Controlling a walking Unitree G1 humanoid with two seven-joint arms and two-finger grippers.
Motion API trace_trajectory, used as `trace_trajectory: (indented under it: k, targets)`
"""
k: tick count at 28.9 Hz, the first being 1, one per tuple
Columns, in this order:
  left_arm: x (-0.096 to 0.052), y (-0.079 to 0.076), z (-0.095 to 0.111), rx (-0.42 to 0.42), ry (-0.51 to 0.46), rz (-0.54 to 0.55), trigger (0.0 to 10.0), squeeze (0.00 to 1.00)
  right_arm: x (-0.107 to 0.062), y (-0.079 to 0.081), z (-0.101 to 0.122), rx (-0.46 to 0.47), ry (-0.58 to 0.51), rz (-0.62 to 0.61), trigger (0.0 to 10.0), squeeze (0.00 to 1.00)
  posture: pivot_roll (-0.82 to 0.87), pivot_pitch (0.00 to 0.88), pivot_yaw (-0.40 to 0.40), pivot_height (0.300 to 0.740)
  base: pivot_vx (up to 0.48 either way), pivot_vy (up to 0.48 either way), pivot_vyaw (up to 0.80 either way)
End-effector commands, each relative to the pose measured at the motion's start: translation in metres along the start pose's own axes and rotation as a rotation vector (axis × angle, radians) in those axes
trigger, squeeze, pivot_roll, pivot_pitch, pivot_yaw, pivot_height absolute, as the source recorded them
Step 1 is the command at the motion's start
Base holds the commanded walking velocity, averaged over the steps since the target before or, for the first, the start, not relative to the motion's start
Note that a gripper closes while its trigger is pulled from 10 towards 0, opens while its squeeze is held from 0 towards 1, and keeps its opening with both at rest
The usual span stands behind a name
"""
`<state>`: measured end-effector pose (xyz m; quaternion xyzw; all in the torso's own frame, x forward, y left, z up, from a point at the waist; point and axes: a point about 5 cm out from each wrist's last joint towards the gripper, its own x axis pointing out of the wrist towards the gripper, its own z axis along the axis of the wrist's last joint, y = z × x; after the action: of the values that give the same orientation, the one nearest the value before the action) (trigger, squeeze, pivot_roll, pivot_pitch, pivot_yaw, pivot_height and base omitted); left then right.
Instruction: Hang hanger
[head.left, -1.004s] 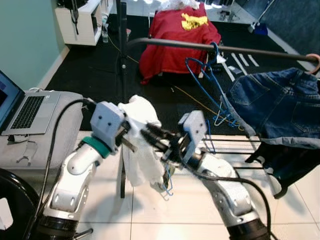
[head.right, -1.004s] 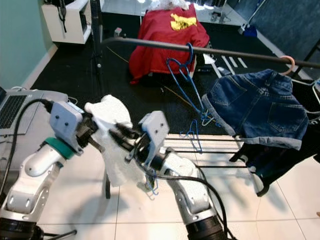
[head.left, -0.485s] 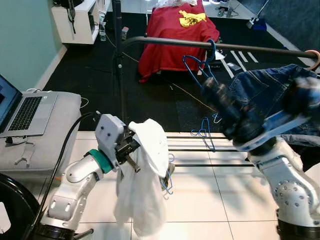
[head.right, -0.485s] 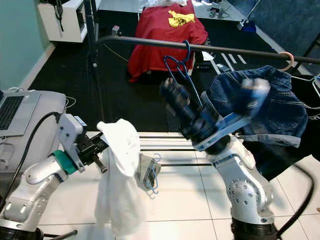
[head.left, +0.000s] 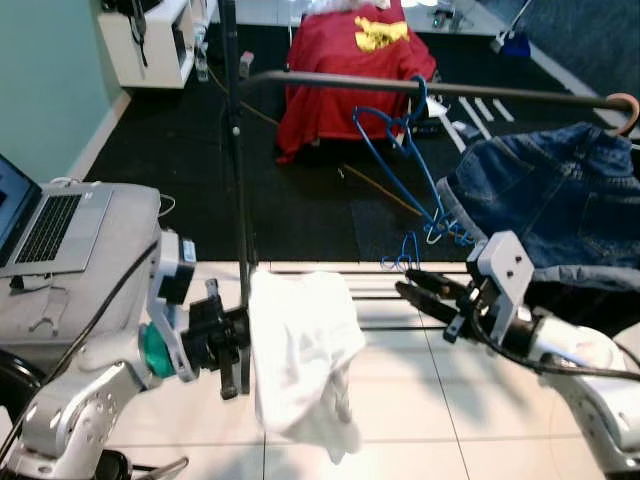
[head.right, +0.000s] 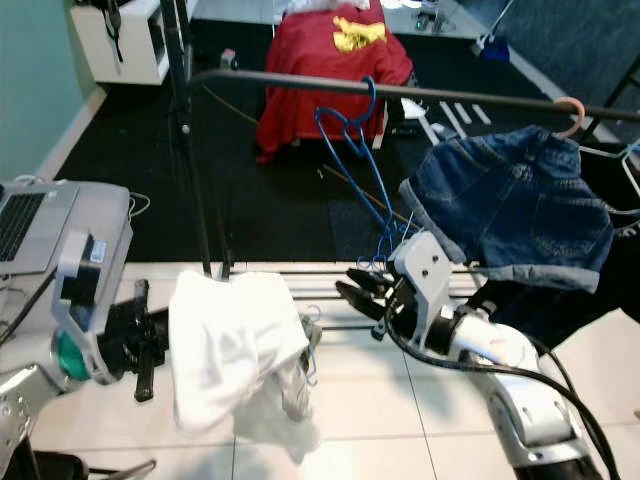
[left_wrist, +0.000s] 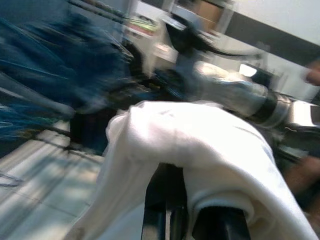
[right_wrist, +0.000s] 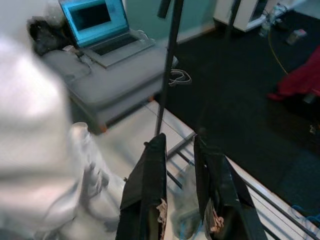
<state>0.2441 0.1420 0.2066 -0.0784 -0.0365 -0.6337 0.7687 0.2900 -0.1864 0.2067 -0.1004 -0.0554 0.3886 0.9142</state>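
A white garment (head.left: 303, 350) hangs draped over my left gripper (head.left: 238, 340), low in front of the rack's left end; a bit of blue hanger (head.right: 311, 338) peeks out at its right edge. In the left wrist view the white cloth (left_wrist: 200, 145) covers the fingers. My right gripper (head.left: 405, 282) stands open and empty just right of the garment, pointing left at it, below the dark rail (head.left: 500, 95). Its fingers (right_wrist: 150, 190) are a little apart with nothing between them. Blue hangers (head.left: 400, 130) hang from the rail.
Denim shorts (head.left: 555, 200) hang on the rail at the right. A red garment (head.left: 345, 70) covers a chair behind the rack. The rack's upright pole (head.left: 235, 150) stands by my left gripper. An open laptop (head.left: 45, 220) lies on a grey surface at left.
My right gripper has let go of the garment, swung up by the rail, then come down to its right. My left gripper has dropped lower with the garment still on it.
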Motion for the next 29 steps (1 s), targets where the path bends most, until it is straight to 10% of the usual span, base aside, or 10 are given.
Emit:
trace_trajectory:
  k: [1, 8, 16, 29]
  targets:
    - [0.009, -0.013, -0.002, -0.027, 0.007, -0.125, 10.0, 0.00, 0.002, 0.000, 0.009, 0.058, -0.072, 0.023, 10.0, 0.00, -0.13, 0.138, 0.013, 0.740, 0.000, 0.000, 0.00]
    - [0.033, -0.010, 0.006, -0.033, -0.045, -0.207, 10.0, 0.00, 0.014, 0.020, 0.034, 0.200, -0.218, 0.229, 10.0, 0.00, -0.14, 0.132, 0.014, 0.740, 0.000, 0.000, 0.00]
    - [0.040, -0.004, 0.024, -0.044, -0.108, -0.249, 10.0, 0.00, 0.010, 0.081, 0.008, 0.225, -0.037, 0.604, 10.0, 0.00, -0.15, 0.132, 0.026, 0.740, 0.000, 0.000, 0.00]
    - [0.035, 0.008, 0.020, -0.018, -0.066, -0.167, 10.0, 0.00, -0.006, 0.082, 0.026, 0.260, -0.054, 0.677, 10.0, 0.00, -0.15, 0.136, 0.031, 0.740, 0.000, 0.000, 0.00]
